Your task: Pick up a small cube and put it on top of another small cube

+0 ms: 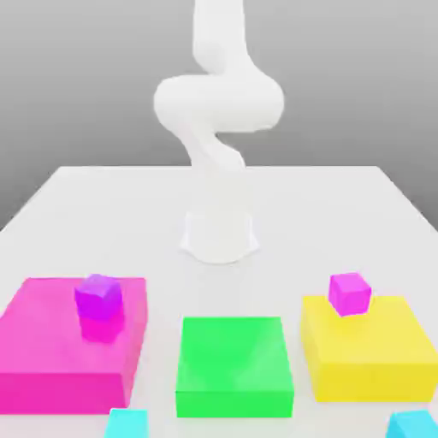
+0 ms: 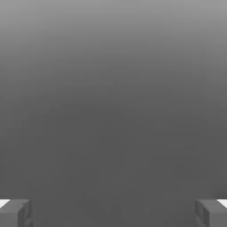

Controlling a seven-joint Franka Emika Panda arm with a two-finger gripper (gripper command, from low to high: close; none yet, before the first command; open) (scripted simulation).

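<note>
Both pincer [image 2: 113,213] fingers [image 2: 15,213] spread wide, empty.

Smooth all-white arm [image 1: 219,128] with rounded, bulbous joints, flared cylindrical white base [image 1: 219,238], 2 blocky grey fingertips [image 2: 15,213] with white edges

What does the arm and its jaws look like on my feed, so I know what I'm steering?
The arm is plain glossy white all over, built of rounded, bulbous segments rising from a round white base on the pale table. No cables or markings are visible. In the hand view the jaws are two blocky grey fingers with squared edges and white patches at their outer corners.
</note>
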